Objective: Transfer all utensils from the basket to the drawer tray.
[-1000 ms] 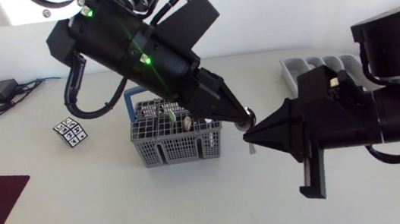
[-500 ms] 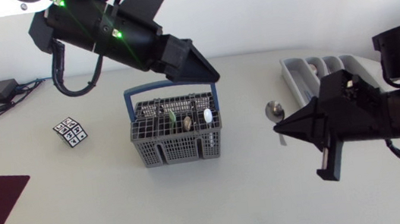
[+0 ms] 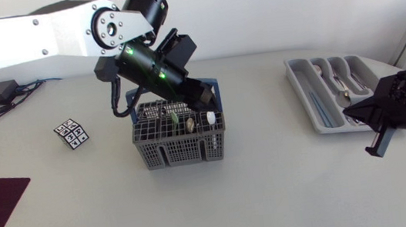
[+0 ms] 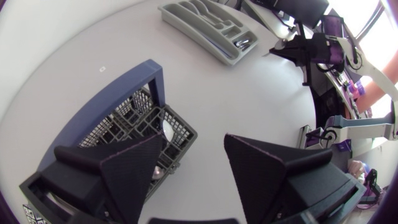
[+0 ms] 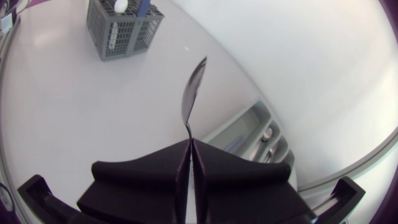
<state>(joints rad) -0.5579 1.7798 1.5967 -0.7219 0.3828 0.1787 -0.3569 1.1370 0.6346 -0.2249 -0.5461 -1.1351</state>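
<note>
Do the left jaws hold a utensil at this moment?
No, the left jaws stand wide open with nothing between them, just above the basket.

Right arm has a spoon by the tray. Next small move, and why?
Probably ease the right gripper further over the drawer tray, then open. Its jaws are shut on the spoon, and it hovers at the tray's corner, seemingly not yet squarely above a compartment.
</note>
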